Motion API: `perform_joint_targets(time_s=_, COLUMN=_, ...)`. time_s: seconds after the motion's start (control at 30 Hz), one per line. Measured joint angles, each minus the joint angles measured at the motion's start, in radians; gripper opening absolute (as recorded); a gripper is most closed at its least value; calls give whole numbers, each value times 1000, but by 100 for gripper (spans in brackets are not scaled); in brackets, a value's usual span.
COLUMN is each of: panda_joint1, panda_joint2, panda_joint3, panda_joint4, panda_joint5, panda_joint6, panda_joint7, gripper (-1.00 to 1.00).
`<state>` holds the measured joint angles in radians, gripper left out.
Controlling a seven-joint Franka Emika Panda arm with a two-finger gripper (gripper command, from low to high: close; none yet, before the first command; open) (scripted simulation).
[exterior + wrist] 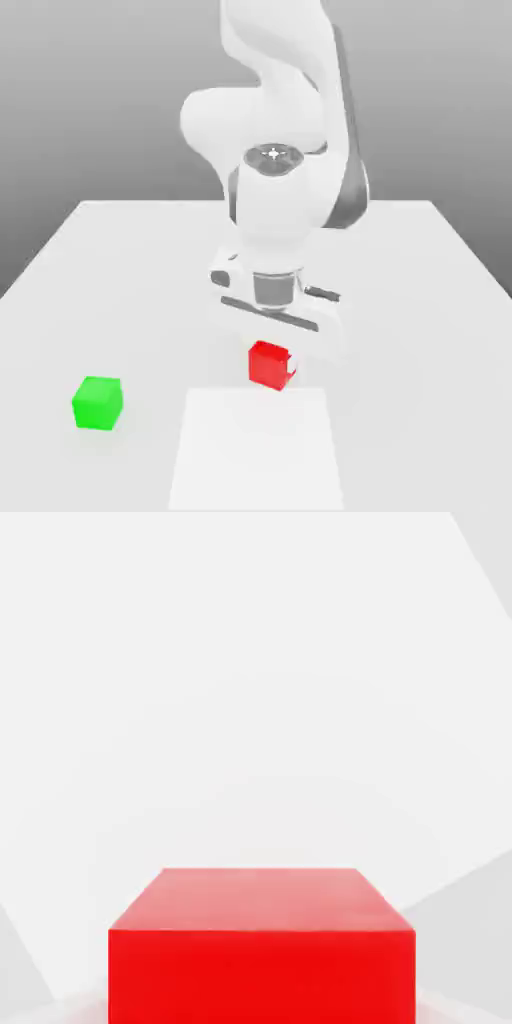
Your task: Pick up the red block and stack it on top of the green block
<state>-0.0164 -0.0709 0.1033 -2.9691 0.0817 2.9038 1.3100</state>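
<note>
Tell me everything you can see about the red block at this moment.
The red block is a small bright red cube, plain and matte, with flat faces and sharp edges. It sits upright between the fingers of the gripper, which is shut on it; a pale fingertip shows against its side on the exterior view's right. It is at the far edge of a lighter square patch on the white table. The pictures do not settle whether it rests on the table. The hand view shows its top and one side.

Bright, even light; faint soft shadows
</note>
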Motion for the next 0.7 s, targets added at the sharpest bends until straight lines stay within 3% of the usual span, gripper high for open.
perform_joint_targets(time_s=0.23, panda_joint1=-12, panda_joint2=-87, panda_joint3=-6, panda_joint4=-22, panda_joint5=-27, panda_joint6=-69, panda_joint7=-5, gripper=-100)
perform_joint_targets(time_s=0.7, panda_joint1=-105, panda_joint2=-53, panda_joint3=-216, panda_joint4=104, panda_joint5=-101, panda_joint6=-155, panda_joint7=-554, gripper=-100)
